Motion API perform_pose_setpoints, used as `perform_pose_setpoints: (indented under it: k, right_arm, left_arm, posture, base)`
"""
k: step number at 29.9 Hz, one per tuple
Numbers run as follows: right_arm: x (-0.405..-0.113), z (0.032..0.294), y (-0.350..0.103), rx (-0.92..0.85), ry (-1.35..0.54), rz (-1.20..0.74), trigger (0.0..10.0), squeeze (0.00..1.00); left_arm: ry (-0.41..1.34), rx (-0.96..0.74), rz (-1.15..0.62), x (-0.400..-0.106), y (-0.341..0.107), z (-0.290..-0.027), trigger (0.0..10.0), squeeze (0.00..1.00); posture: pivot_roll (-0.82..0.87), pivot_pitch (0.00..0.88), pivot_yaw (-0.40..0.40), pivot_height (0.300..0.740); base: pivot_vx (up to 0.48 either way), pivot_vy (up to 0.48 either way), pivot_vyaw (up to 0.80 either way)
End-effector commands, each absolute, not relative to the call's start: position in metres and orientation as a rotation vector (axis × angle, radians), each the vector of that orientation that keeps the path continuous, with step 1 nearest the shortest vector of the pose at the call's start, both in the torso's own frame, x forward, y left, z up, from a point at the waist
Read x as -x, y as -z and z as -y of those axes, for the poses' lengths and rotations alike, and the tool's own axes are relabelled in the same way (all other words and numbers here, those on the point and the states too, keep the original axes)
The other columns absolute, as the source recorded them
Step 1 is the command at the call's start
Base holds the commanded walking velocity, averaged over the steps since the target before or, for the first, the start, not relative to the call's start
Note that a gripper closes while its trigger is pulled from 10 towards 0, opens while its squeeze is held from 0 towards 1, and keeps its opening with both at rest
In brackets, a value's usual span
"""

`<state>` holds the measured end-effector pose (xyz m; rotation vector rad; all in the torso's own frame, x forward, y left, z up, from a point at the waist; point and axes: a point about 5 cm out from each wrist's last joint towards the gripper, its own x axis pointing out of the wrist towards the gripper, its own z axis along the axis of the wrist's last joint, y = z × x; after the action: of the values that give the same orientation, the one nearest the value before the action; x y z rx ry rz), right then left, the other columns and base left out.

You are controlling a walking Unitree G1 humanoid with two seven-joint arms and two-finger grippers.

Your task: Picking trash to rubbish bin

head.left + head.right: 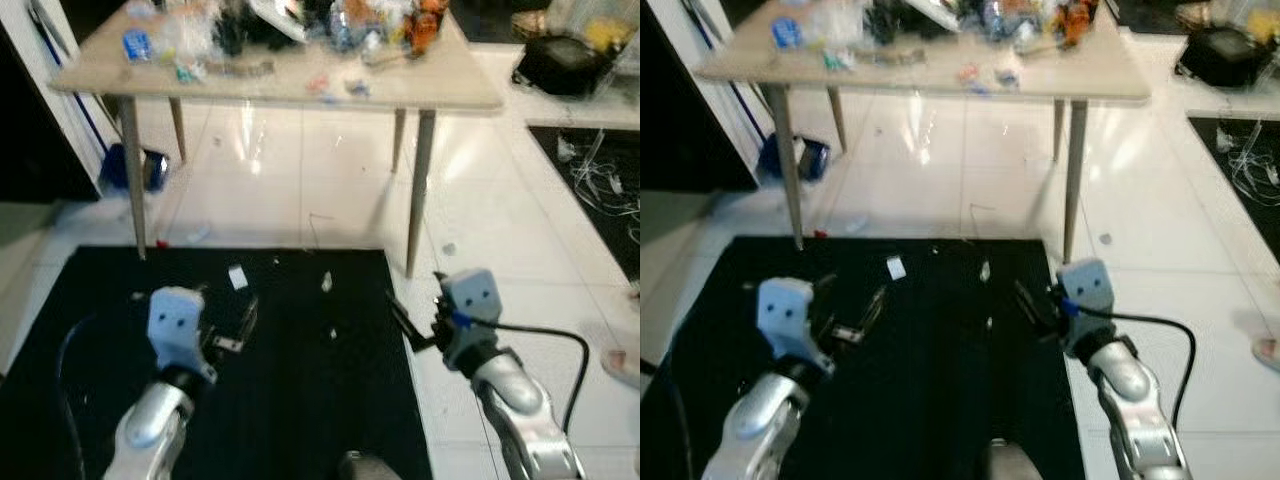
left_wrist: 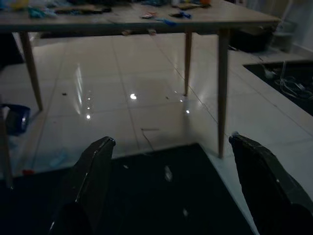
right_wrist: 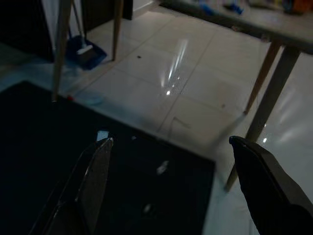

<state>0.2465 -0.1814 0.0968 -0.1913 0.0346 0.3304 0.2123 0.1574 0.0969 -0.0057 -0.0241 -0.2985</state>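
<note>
Setting: a tiled room seen from the robot's head, looking down past both arms at a black mat [image 1: 300, 400] on the floor, with a wooden worktop [image 1: 420, 85] beyond it.
Trash on the mat: 4 pale scraps can be counted. The largest is a white paper scrap [image 1: 237, 277] near the mat's far edge; a second scrap [image 1: 326, 282] lies to its right; a tiny fleck [image 1: 334, 333] sits nearer the robot, and another fleck [image 1: 277, 261] lies at the far edge.
Trash on the worktop: a jumbled heap of wrappers and bottles [image 1: 300, 25], too blurred to count.
Rubbish bin: none can be made out; a blue dustpan [image 1: 135, 168] stands on the floor left of the worktop.
Left gripper [image 1: 235, 330]: raised over the mat's left half, fingers [image 2: 95, 169] spread apart, holding nothing.
Right gripper [image 1: 405, 320]: raised at the mat's right edge, fingers [image 3: 93, 181] spread apart, holding nothing.
Key relation: the white paper scrap lies ahead of and just beyond the left gripper, slightly to its right and lower, flat on the mat. Its long axis runs roughly away from the robot.
Nearer arm: the left one, by my judgement; the second scrap lies about midway between both grippers.
Likely next move: turning to the right and driving on, with both arms held as they are.
</note>
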Motion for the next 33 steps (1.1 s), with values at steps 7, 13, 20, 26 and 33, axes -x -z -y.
perform_pose_setpoints:
  k: [7,13,20,26,33]
  right_arm:
    - [-0.2467,0.1787,-0.0917,0.196,-0.331,-0.071,10.0,0.00]
    - [-0.2468,0.1789,-0.0939,0.190,-0.326,-0.047,10.0,0.00]
    - [-0.2471,0.1789,-0.0949,0.191,-0.328,-0.043,10.0,0.00]
    - [-0.2471,0.1778,-0.0959,0.196,-0.337,-0.036,10.0,0.00]
    - [-0.2466,0.1746,-0.0948,0.222,-0.365,-0.038,10.0,0.00]
  left_arm:
    - [0.294,0.010,-0.006,-0.2104,-0.0911,-0.1598,10.0,0.00]
    - [0.297,0.010,-0.004,-0.2110,-0.0915,-0.1594,10.0,0.00]
    - [0.292,0.002,-0.002,-0.2115,-0.0920,-0.1593,10.0,0.00]
    - [0.281,-0.014,-0.004,-0.2116,-0.0921,-0.1601,10.0,0.00]
    - [0.279,-0.018,-0.007,-0.2125,-0.0919,-0.1604,10.0,0.00]
  posture:
    - [-0.13,0.021,-0.018,0.740]
    - [-0.13,0.021,-0.017,0.740]
    - [-0.14,0.021,-0.017,0.740]
    - [-0.14,0.025,-0.015,0.740]
    - [-0.14,0.026,-0.011,0.740]
  base:
    - [0.480,0.000,-0.77]
    - [0.421,0.000,-0.38]
    - [0.079,0.000,0.00]
    - [0.000,0.000,0.00]
    - [0.000,0.000,0.56]
